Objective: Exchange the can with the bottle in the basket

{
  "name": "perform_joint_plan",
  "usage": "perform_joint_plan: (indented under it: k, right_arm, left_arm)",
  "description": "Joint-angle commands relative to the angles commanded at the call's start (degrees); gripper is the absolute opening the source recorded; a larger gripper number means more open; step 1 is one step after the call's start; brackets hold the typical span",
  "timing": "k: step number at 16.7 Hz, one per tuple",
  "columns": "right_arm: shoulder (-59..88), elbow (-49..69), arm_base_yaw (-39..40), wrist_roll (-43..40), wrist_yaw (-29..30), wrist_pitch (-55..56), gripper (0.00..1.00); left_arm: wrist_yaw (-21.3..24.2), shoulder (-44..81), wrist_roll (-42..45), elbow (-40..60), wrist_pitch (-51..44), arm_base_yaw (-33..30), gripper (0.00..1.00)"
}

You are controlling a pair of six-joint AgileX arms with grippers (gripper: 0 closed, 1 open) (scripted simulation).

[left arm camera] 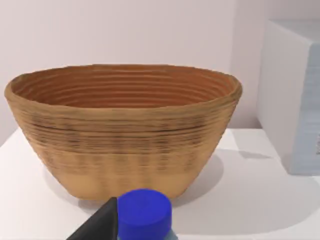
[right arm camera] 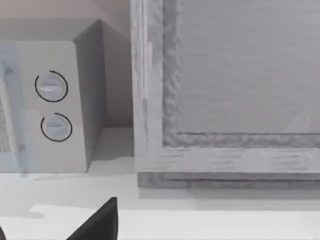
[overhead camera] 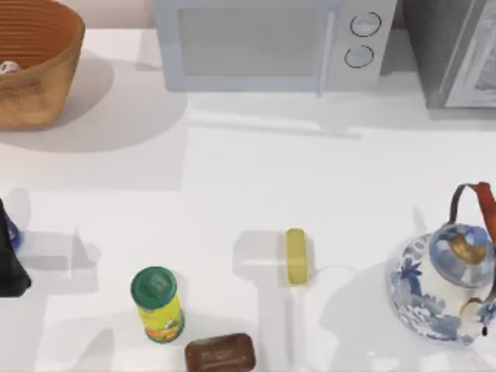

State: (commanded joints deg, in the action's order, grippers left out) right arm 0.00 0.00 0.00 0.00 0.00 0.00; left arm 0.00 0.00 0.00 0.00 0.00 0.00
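The orange-brown wicker basket (overhead camera: pixel 35 74) stands at the table's far left corner, and the left wrist view faces its ribbed wall (left arm camera: pixel 125 135). A white bit of something (overhead camera: pixel 7 67) shows inside it at the picture's left edge. The blue-capped bottle (overhead camera: pixel 12 234) is at the left edge of the table, with my left gripper (overhead camera: pixel 8 252) open around it. Its flat blue top (left arm camera: pixel 144 215) lies against one dark finger (left arm camera: pixel 100 227). My right arm is parked facing the back right; one finger (right arm camera: pixel 97 222) of its open gripper shows, holding nothing.
A yellow container with a green lid (overhead camera: pixel 157 304) and a brown bar (overhead camera: pixel 220 353) stand front left of centre. A yellow bar (overhead camera: pixel 295 255) lies mid-table, and a blue-and-white teapot (overhead camera: pixel 446 283) stands front right. A microwave (overhead camera: pixel 263 43) and a grey cabinet (overhead camera: pixel 457 50) line the back.
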Motion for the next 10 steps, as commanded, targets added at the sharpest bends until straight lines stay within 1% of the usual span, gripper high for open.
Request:
perform_joint_plan:
  k: [3,5,7,10]
  right_arm:
    - [0.0,0.0,0.0,0.0,0.0,0.0,1.00]
    - [0.0,0.0,0.0,0.0,0.0,0.0,1.00]
    - [0.0,0.0,0.0,0.0,0.0,0.0,1.00]
    - [0.0,0.0,0.0,0.0,0.0,0.0,1.00]
  left_arm:
    - [0.1,0.4,0.0,0.5,-0.2,0.0,1.00]
    - [0.4,2.7,-0.1,3.1,-1.2,-0.1,1.00]
    - [0.9,7.2,0.0,7.8,-3.3,0.0,1.00]
    - [1.7,17.2,0.3,17.9,-7.9,0.3,1.00]
